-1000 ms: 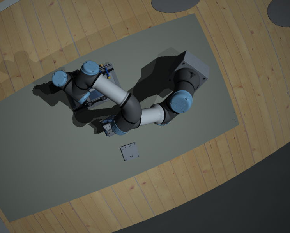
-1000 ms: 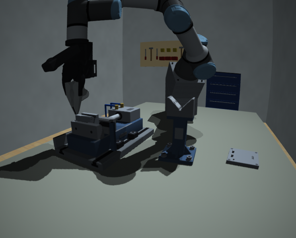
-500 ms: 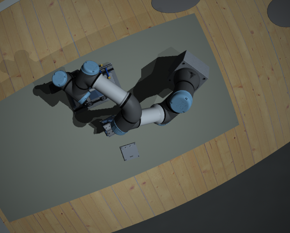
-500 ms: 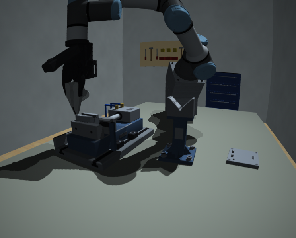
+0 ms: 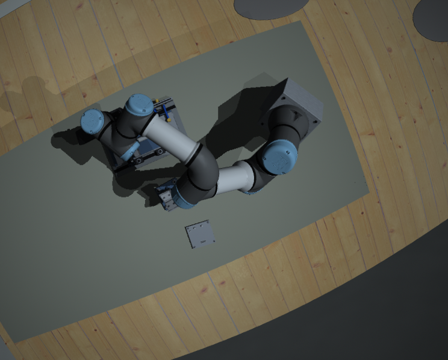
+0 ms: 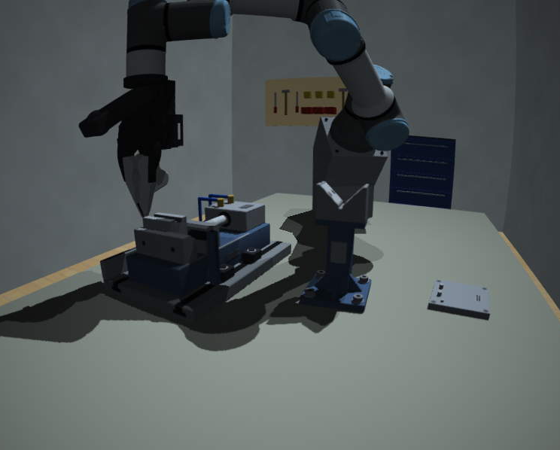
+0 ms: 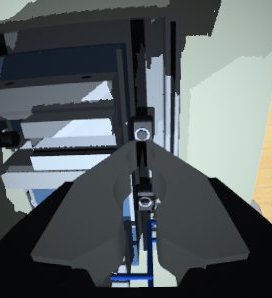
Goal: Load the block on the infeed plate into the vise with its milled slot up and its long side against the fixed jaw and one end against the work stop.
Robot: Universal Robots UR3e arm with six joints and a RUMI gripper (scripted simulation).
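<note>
The part (image 6: 165,221), a grey block with a recess on its top face, lies in the blue vise (image 6: 193,251) behind the near grey jaw (image 6: 162,247). My gripper (image 6: 142,211) is shut with nothing between its fingers. It points straight down, with its tips at the part's left end; I cannot tell whether they touch. In the wrist view the closed fingertips (image 7: 139,146) hang over the vise's side rail, with the pale bars of the vise to the left. The air cylinder (image 6: 239,215) sits at the vise's far end. The arm hides most of the vise from above.
The V-block (image 6: 342,198) stands on its blue post right of the vise and also shows from above (image 5: 166,197). The infeed plate (image 6: 460,299) lies bare at the right and also shows from above (image 5: 200,233). The robot's base block (image 5: 294,104) is behind.
</note>
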